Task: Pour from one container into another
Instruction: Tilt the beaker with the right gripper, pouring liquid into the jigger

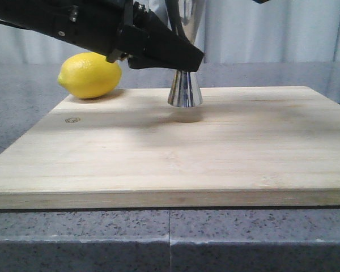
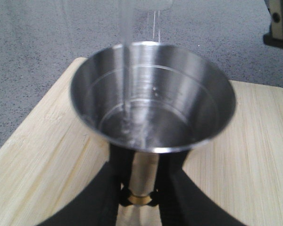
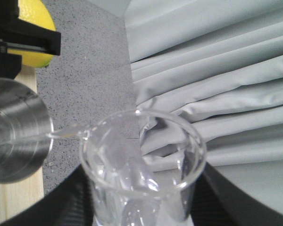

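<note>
The steel jigger [image 1: 185, 89] stands on the wooden board [image 1: 175, 153], its upper cone [image 2: 153, 96] wide open to the left wrist view. My left gripper [image 2: 139, 195] is shut on the jigger's gold-banded waist [image 2: 141, 200]. A thin clear stream [image 2: 126, 56] falls into the cup, where liquid pools at the bottom. The glass beaker [image 3: 141, 174] is tipped toward the jigger [image 3: 14, 141], with liquid running off its lip [image 3: 66, 133]. My right gripper [image 3: 141, 207] is shut on the beaker, a dark finger [image 3: 66, 202] on each side. In the front view the beaker is hidden.
A yellow lemon [image 1: 89, 75] lies at the board's back left corner, just behind my left arm [image 1: 102, 28]. The board rests on a grey speckled counter [image 1: 170, 238]. Pale curtains [image 3: 217, 70] hang behind.
</note>
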`<act>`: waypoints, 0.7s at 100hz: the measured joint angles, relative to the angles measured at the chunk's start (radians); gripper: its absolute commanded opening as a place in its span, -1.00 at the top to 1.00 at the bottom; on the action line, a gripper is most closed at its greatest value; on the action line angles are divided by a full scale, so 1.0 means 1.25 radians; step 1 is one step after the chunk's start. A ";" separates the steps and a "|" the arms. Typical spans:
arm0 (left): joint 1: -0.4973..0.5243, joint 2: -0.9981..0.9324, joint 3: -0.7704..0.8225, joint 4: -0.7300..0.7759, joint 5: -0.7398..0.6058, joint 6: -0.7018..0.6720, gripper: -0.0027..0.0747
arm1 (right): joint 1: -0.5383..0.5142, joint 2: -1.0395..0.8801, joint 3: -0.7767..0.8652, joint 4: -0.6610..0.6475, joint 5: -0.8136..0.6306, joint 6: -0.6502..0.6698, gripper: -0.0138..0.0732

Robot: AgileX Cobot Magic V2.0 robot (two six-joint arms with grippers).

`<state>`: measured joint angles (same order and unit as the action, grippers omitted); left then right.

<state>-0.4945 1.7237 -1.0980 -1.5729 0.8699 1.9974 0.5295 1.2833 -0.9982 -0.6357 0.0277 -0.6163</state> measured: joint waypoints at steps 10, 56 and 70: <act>0.000 0.000 0.000 0.000 0.000 0.000 0.72 | 0.000 0.000 0.000 -0.005 0.000 0.000 0.00; 0.000 0.000 0.000 0.000 0.000 0.000 0.72 | 0.000 0.000 0.000 -0.040 -0.004 0.000 0.00; 0.000 0.000 0.000 0.000 -0.001 0.000 0.72 | 0.000 0.000 0.000 -0.048 -0.008 0.000 0.00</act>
<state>-0.4945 1.7237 -1.0980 -1.5729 0.8684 1.9974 0.5295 1.2833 -0.9982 -0.6962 0.0179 -0.6163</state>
